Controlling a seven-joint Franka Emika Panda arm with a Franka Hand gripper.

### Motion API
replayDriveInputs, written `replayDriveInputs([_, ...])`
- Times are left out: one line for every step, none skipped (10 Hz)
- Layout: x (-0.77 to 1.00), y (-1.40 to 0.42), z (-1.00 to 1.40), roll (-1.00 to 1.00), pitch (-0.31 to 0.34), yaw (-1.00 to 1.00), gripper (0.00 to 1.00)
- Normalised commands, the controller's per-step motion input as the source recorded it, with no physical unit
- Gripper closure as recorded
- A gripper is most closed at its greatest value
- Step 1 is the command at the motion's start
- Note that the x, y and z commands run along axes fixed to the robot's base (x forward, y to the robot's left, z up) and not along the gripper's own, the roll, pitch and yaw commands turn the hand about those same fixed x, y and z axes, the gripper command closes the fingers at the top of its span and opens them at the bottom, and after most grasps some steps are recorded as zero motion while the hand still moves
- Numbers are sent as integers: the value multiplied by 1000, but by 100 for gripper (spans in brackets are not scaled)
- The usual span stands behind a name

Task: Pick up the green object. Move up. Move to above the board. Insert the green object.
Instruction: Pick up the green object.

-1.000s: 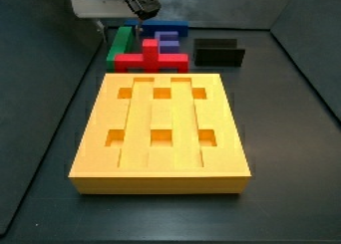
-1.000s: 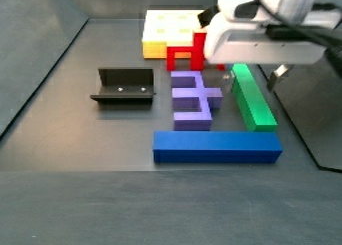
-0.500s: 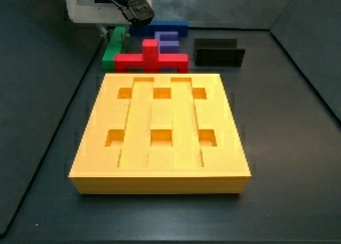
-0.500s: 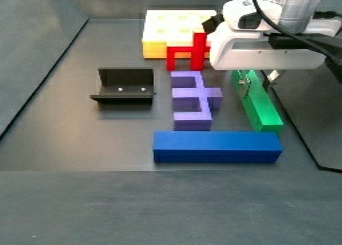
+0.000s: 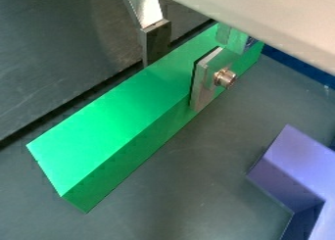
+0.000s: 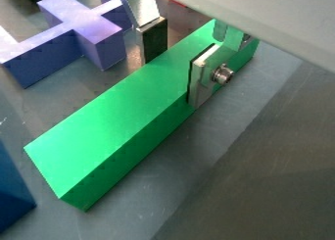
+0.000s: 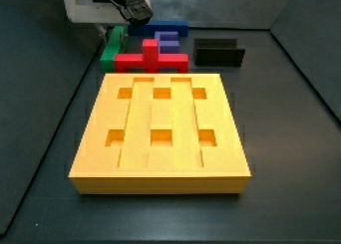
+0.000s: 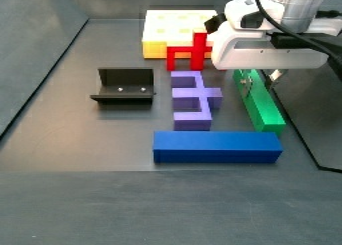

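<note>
The green object (image 5: 124, 126) is a long green bar lying flat on the dark floor; it shows in both wrist views (image 6: 124, 126) and both side views (image 8: 259, 104) (image 7: 115, 47). My gripper (image 5: 181, 60) is low over the middle of the bar and straddles it, as the second wrist view also shows (image 6: 181, 60). One finger (image 5: 155, 43) stands beside one long side and one finger (image 5: 207, 77) beside the opposite side. The jaws look closed on the bar's sides. The yellow-orange board (image 7: 160, 128) lies apart from the bar, and its far end shows in a side view (image 8: 171, 27).
A red cross-shaped block (image 7: 147, 57) lies by the board's end next to the green bar. A purple block (image 8: 194, 97) lies right beside the bar, and a blue block (image 8: 217, 146) lies across its far end. The black fixture (image 8: 123, 86) stands further off.
A second ago the gripper was already about as low over the green bar. In the last half second nothing has visibly moved.
</note>
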Motion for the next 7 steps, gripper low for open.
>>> replayDriveInputs([0, 0, 0, 0, 0, 0, 100])
replayDriveInputs([0, 0, 0, 0, 0, 0, 100])
replayDriveInputs([0, 0, 0, 0, 0, 0, 100])
replayDriveInputs([0, 0, 0, 0, 0, 0, 100])
replayDriveInputs([0, 0, 0, 0, 0, 0, 100])
replayDriveInputs([0, 0, 0, 0, 0, 0, 100])
replayDriveInputs([0, 0, 0, 0, 0, 0, 100])
